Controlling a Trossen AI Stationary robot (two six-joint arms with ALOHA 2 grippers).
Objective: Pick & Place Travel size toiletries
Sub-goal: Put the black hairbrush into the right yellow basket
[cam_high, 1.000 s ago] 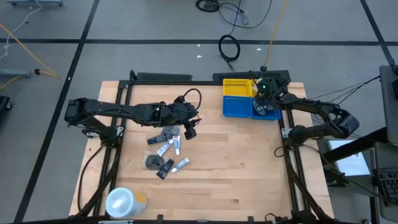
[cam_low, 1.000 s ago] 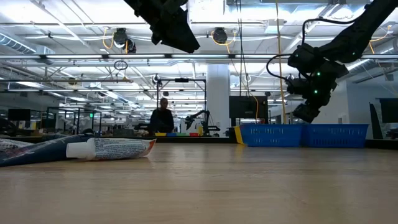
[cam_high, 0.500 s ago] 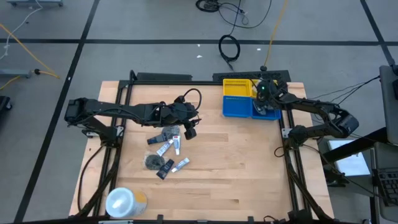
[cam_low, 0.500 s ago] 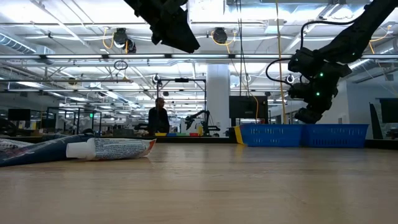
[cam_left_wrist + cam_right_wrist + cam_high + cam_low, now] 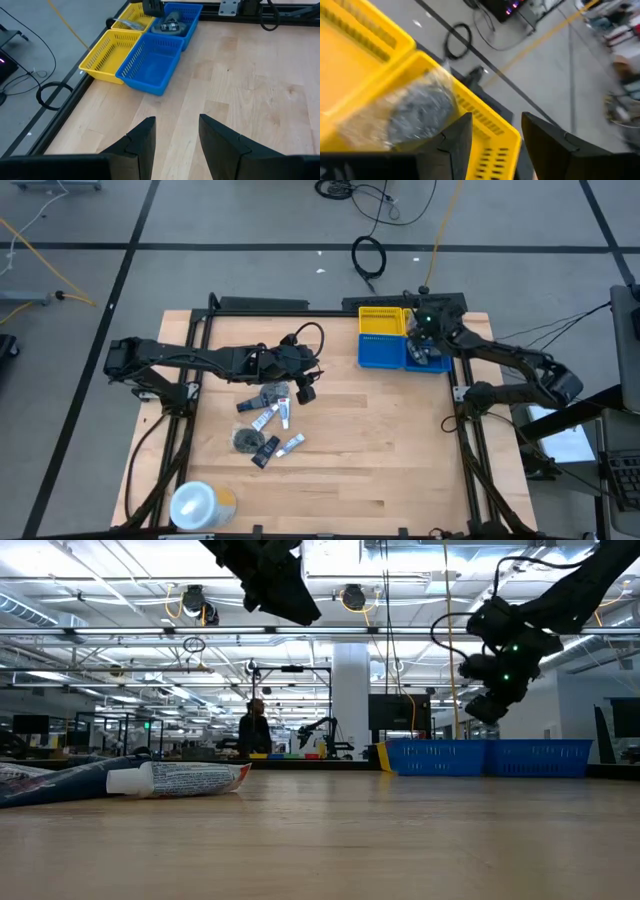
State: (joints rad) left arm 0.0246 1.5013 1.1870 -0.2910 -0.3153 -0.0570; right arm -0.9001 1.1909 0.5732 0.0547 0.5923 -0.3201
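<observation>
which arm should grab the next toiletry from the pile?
Left, probably. The left gripper hangs open and empty just beside the toiletry pile on the table. The right gripper, also open, is far off over the yellow and blue baskets at the back.

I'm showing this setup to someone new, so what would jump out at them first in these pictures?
Probably the bright yellow basket and blue baskets at the table's far right corner, with the right gripper hanging above them, fingers apart and holding nothing. Next, the cluster of small toiletries left of the table's middle, just beside the left gripper. The big white-and-yellow roll at the near left corner also stands out.
</observation>
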